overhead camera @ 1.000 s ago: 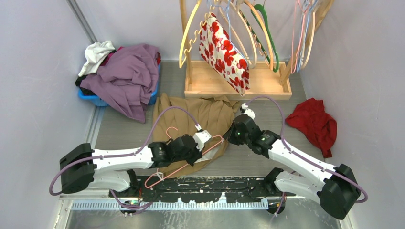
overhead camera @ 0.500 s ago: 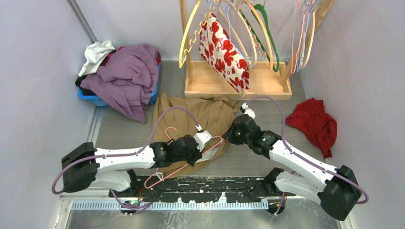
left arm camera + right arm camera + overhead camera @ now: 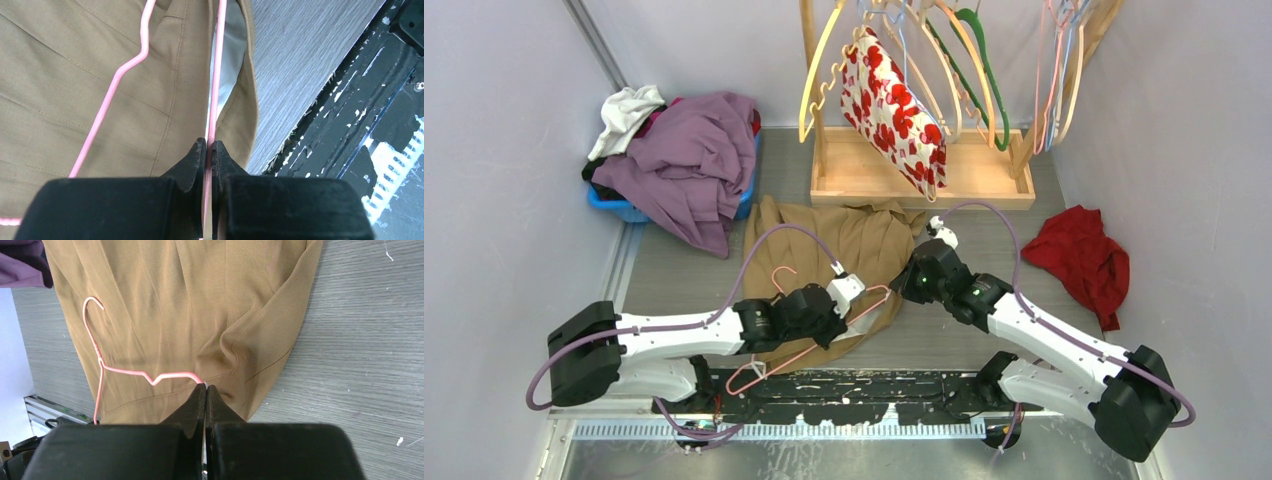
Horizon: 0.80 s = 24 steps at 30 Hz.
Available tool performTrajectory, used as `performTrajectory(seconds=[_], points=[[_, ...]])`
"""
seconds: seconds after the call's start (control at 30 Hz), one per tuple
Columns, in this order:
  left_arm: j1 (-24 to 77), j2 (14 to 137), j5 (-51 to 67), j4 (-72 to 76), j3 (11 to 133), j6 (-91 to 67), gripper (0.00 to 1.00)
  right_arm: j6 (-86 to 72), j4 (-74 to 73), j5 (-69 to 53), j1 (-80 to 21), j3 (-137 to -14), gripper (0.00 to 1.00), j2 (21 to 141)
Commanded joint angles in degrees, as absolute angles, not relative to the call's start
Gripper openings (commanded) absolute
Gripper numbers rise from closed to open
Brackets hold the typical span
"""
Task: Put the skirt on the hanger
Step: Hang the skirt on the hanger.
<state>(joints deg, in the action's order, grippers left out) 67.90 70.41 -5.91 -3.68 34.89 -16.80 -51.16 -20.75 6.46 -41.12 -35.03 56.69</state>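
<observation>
Pink wire is what your left jaws are pinched tight on: the left wrist view shows the straight bar of the pink wire hanger [image 3: 216, 75] running between the two tips with no gap. That left arm [image 3: 684, 335] reaches in from the desk's near-left corner, just past the black base plate [image 3: 854, 385] on the near edge.

The hanger is held up over the near-left part of the tan skirt [image 3: 854, 240], its hook pointing towards the left edge. You can see a strip of white lining [image 3: 227, 60] where the skirt's edge gapes beside the wire.

Your right arm [image 3: 1044, 330] comes in from the near-right corner. Its jaws are fully closed, with the tips down at the skirt's right edge, where the hanger's shoulder end reaches them. You cannot tell whether they pinch cloth, wire or nothing.

The skirt lies spread on the grey desk [image 3: 674, 275], across its middle and up to the wooden rack [image 3: 864, 180] at the far edge.

Near the right edge sits a crumpled red cloth [image 3: 1079, 255], well apart from the skirt. Towards the far-left corner a blue basket [image 3: 619, 207] holds a purple garment [image 3: 689, 165] spilling over its rim, and a white cloth [image 3: 629, 110]. On the rack hang empty hangers, one of them a green hanger [image 3: 984, 80], plus a red-and-white floral garment [image 3: 889, 110].
</observation>
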Motion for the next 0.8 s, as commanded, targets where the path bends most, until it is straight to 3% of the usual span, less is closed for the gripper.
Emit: performTrajectory(seconds=[0.0, 0.77], points=[[68.62, 69.36, -4.6, -0.17, 34.67, -18.41, 0.0, -51.33, -17.85, 6.46, -41.04, -36.01, 0.01, 57.21], [70.49, 72.31, -5.41, 5.18, 35.02, -18.07, 0.0, -50.1, -18.52, 4.98, -40.98, -37.61, 0.01, 58.39]])
